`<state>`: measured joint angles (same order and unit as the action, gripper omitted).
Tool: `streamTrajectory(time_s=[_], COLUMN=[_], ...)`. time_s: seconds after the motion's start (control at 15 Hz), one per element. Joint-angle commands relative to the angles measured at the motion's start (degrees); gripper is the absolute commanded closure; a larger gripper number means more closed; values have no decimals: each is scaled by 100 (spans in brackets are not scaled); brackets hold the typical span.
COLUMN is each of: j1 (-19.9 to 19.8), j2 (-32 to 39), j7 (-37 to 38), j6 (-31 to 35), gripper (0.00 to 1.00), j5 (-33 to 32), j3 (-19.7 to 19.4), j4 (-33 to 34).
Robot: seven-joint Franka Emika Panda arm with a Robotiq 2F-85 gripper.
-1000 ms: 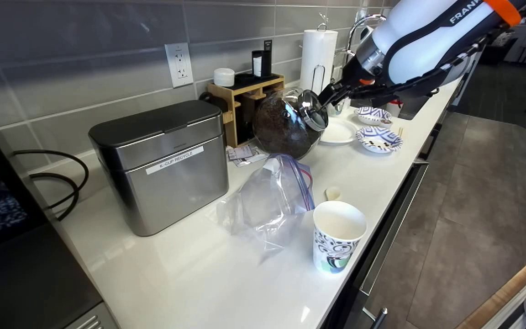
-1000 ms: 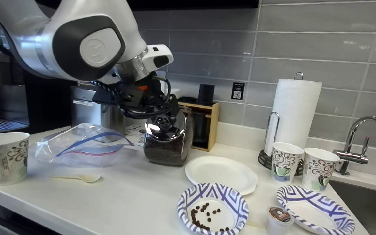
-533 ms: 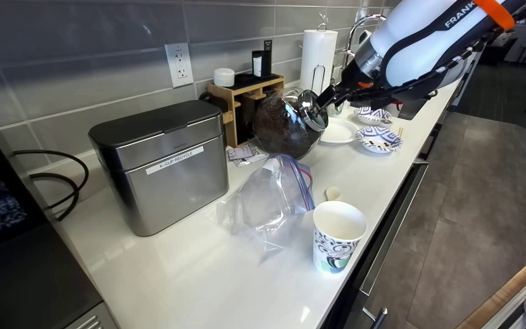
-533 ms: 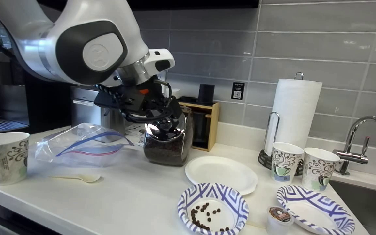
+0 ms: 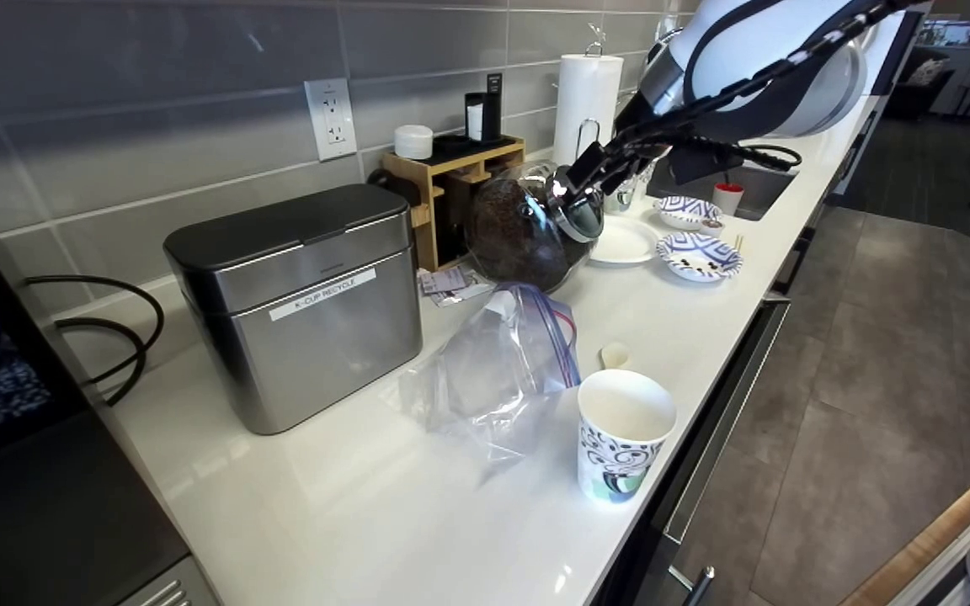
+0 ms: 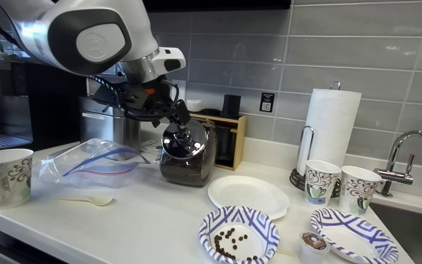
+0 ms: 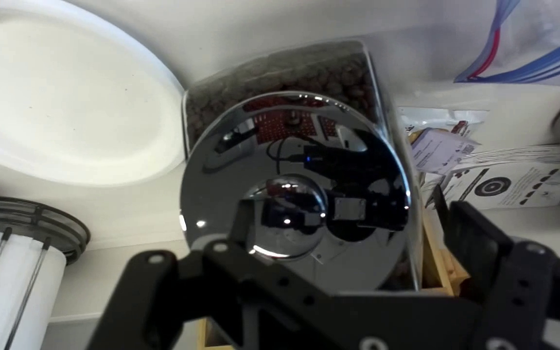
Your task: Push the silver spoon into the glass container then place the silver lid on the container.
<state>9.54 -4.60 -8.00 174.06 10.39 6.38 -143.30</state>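
- Fingers point(image 7: 477, 238) have shifted, baring more of the silver lid point(image 6: 187, 147).
- It sits over the mouth of the glass container point(image 6: 191, 171).
- Fingers are spread, one near the knob point(image 7: 287, 214).
- To seat it, probably press squarely along the mouth's slant.

- The lid point(image 7: 265, 146) looked like metal, mirror-glossy on my feed.
- The jar point(image 6: 189, 170) was clear, shiny glass.
- My gripper point(image 7: 343, 204) was matt.
- I took the spoon point(image 6: 95, 200) for smooth plastic.
- The bag point(image 5: 493, 370) was thin, crinkled, glossy plastic.
- The bin point(image 5: 333, 353) looked like brushed metal.
- The rack point(image 6: 237, 145) was wood.
- I saw polished metal on the tap point(image 6: 394, 176).
- The counter point(image 5: 367, 505) shone, smooth and glossy.
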Motion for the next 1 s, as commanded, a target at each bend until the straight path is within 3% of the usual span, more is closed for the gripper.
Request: streamTrajectory(time_s=[0.0,0.27,0.73,0.93], j1=[-302,-468,-212,-243], j2=[-333,-541,-1004,-1218], j7=[5,47,-570,-602], j6=[-599,-1226,-2065,-2532], gripper=[0,0,0,0], j5=[-369,-762,-309,-401], j3=[-176,-332,-546,-566], j4=[-7,111,215,255])
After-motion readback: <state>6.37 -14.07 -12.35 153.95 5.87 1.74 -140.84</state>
